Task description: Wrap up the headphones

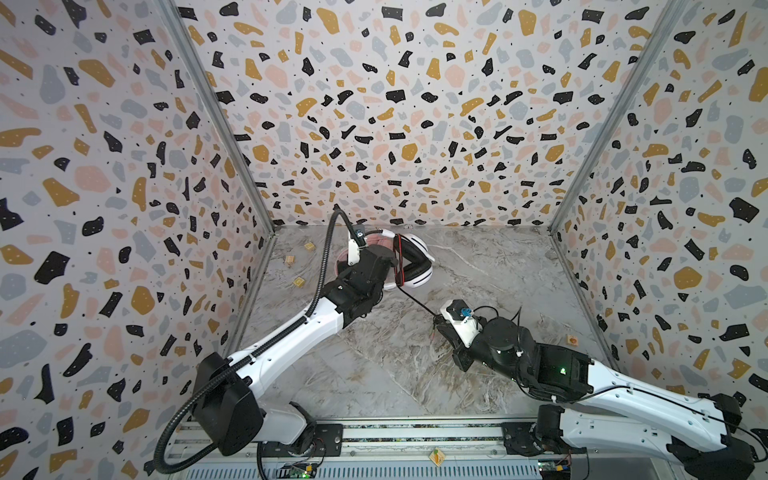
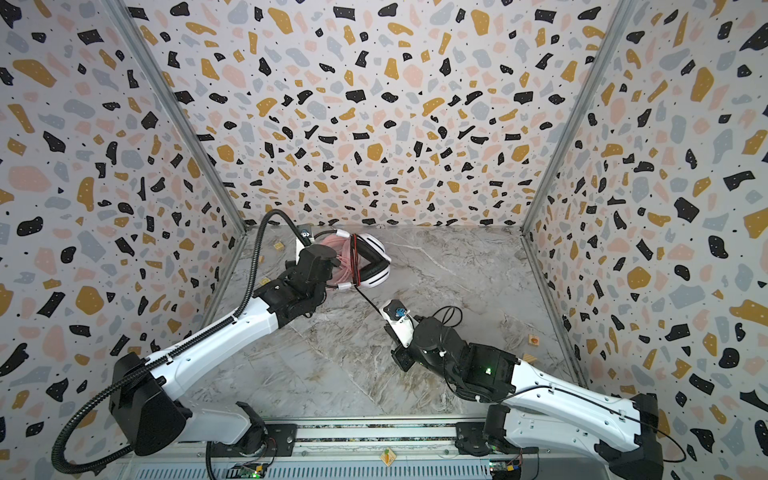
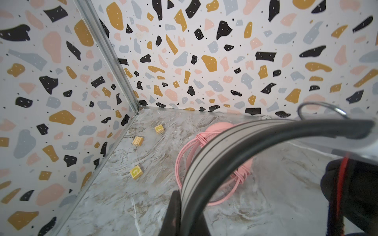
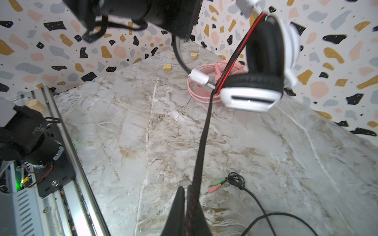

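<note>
**Both jaws clamped, cord stretched between them**

I work on a grey marbled bench [image 1: 478, 270] closed in on three sides by speckled terrazzo walls [image 1: 374, 104]. A metal rail [image 1: 415, 434] runs along the near edge, where both my arms are mounted. Three small wooden blocks [image 3: 136, 172] lie on the bench by the side wall, beyond my left jaws. One more block [image 1: 572, 340] sits well apart from my right jaws, close to the opposite wall.

My left arm [image 1: 291, 340] reaches far forward toward the back corner. Its left jaws are closed tight on the black headband [image 3: 225, 147] of the white-and-black headset [image 1: 419, 257], which seems to be held up off the bench. The pink headset [image 3: 218, 128] lies on the bench just past these jaws, under and behind the held one, with its pink cord [image 3: 180, 163] looped and knotted around it.

My right arm [image 1: 623, 386] is bent high over the middle of the bench. Its right jaws are pinched shut on the black cord [image 4: 201, 143], which runs in a straight, taut line from them up to the white-and-black headset. Strands of that cord already cross the ear cups [image 4: 263, 59]. Beside my right jaws the cord's loose end trails on the bench, ending in green and pink plugs [image 4: 216, 183].
</note>
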Tool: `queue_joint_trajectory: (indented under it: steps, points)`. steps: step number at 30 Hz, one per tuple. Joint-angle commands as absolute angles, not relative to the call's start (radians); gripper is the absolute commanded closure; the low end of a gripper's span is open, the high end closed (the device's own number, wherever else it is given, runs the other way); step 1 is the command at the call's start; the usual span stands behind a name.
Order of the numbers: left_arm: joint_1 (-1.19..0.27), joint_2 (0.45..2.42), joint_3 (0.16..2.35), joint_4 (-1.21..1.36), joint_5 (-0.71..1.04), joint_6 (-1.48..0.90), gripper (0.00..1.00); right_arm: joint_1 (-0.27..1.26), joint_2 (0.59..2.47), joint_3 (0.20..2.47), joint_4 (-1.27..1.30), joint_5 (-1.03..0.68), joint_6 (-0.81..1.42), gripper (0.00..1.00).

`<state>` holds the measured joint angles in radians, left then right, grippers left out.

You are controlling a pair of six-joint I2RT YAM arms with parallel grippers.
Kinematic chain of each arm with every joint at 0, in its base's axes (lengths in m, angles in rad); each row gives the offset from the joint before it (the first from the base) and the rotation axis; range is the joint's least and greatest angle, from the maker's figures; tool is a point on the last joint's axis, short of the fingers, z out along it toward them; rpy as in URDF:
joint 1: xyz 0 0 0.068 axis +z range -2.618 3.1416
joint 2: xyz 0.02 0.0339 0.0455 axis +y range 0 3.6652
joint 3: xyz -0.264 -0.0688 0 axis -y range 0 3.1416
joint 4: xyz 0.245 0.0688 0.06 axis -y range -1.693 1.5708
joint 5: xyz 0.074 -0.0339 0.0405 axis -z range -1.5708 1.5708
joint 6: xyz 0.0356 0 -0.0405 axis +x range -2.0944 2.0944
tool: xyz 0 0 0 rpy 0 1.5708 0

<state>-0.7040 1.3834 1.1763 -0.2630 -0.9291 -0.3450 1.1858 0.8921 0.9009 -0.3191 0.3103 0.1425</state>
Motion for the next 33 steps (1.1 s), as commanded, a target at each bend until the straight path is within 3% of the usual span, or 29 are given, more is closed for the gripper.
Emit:
queue_joint_trajectory:
  steps: [1,9,21,33]
  points:
    - [-0.769,1.375,1.180,-0.160,-1.071,-0.241,1.00,1.190,0.865,0.983,-0.352,0.388,0.078,0.93]
    - [-0.897,1.417,1.199,-0.280,-1.040,-0.152,1.00,1.167,0.889,1.090,-0.353,0.462,-0.020,0.92]
    - [-0.941,1.233,1.103,-0.338,-0.534,-0.062,1.00,0.935,0.902,1.133,-0.345,0.366,-0.082,0.92]
    - [-0.942,1.121,1.096,-0.367,-0.283,-0.032,1.00,0.760,0.955,1.097,-0.291,0.204,-0.058,0.91]
